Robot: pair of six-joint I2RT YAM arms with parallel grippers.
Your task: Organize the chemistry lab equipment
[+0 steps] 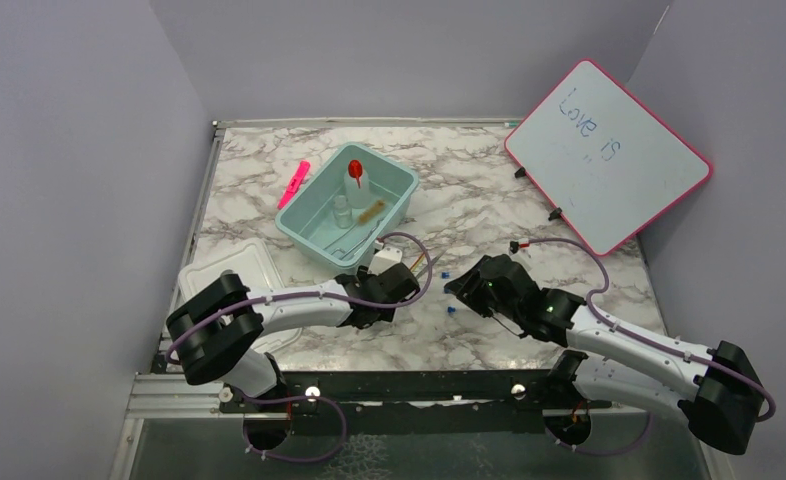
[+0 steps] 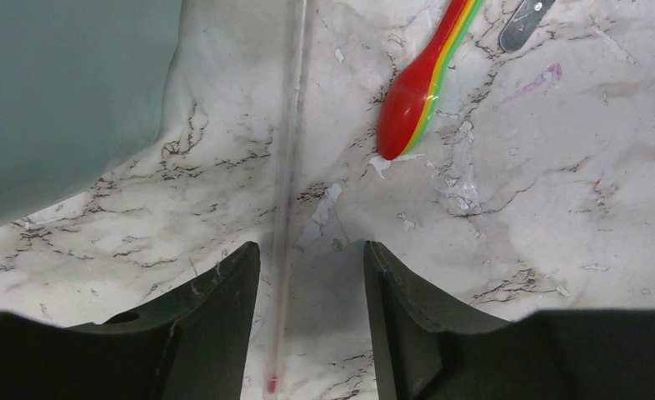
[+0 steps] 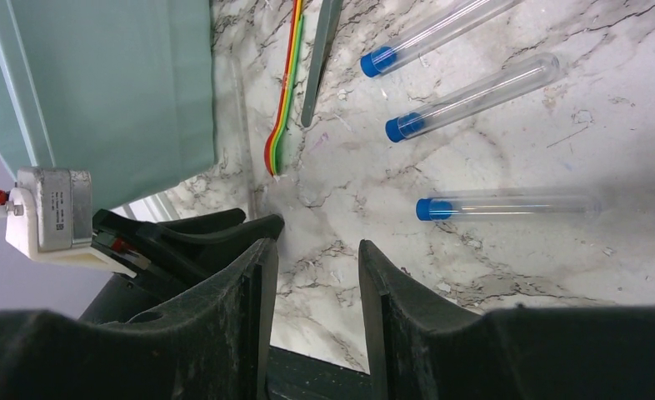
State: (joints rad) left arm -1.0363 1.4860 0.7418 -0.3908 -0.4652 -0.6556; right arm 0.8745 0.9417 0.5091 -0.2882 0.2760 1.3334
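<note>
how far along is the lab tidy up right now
Done: the red-capped wash bottle and brush sit in the teal bin. In hand: nothing gripped; the left gripper straddles the thin clear rod on the table, jaws open. Left: rod, coloured spoons, three blue-capped tubes.

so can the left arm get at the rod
Likely yes: the rod lies on the table between the open jaws of the left gripper, bin and spoon off to the sides.

White-and-grey marbled tabletop (image 1: 469, 190), teal plastic bin (image 1: 304, 243) at eleven o'clock, pink marker (image 1: 293, 184) at its ten, white plastic lid (image 1: 244, 262) at eight, pink-framed whiteboard (image 1: 609, 150) propped at two, towards six a thin clear rod (image 2: 289, 167), stacked red-yellow-green spoons (image 2: 412, 100), grey metal tongs (image 3: 320, 58), three blue-capped clear tubes (image 3: 474, 93)
</note>
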